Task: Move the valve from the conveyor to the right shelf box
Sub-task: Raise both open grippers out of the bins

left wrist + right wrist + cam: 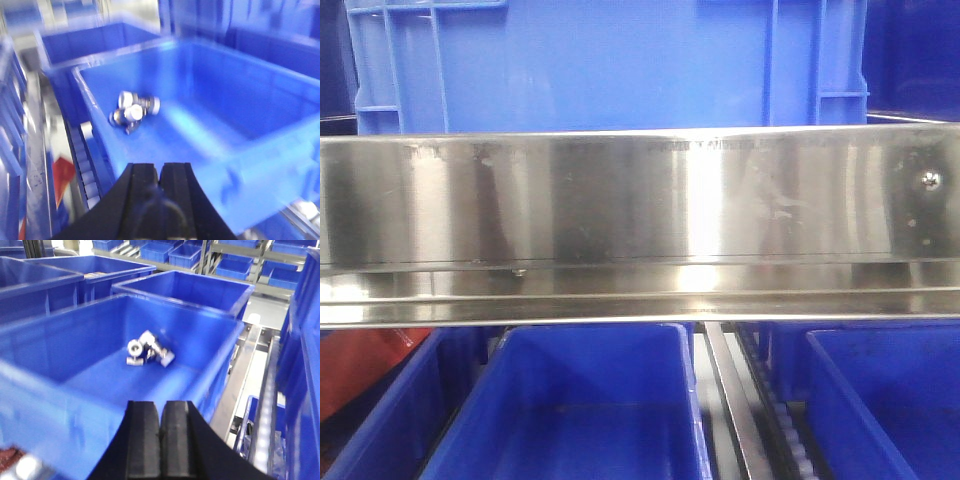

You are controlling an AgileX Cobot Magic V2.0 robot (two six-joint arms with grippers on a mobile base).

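Note:
A small pile of grey metal valves with white caps lies on the floor of a blue box: it shows in the left wrist view (132, 112) and in the right wrist view (148, 352). My left gripper (160, 167) is shut and empty, above the near rim of the blue box (260, 145); the view is blurred. My right gripper (161, 405) is shut and empty, above the near side of the blue box (75, 330). The conveyor shows beside the blue box in both wrist views. Neither gripper shows in the front view.
A shiny steel shelf rail (640, 215) fills the front view, with a large blue crate (610, 60) above it and blue bins (580, 410) below. More blue bins (185, 287) stand behind, and roller tracks (265, 405) run on the right.

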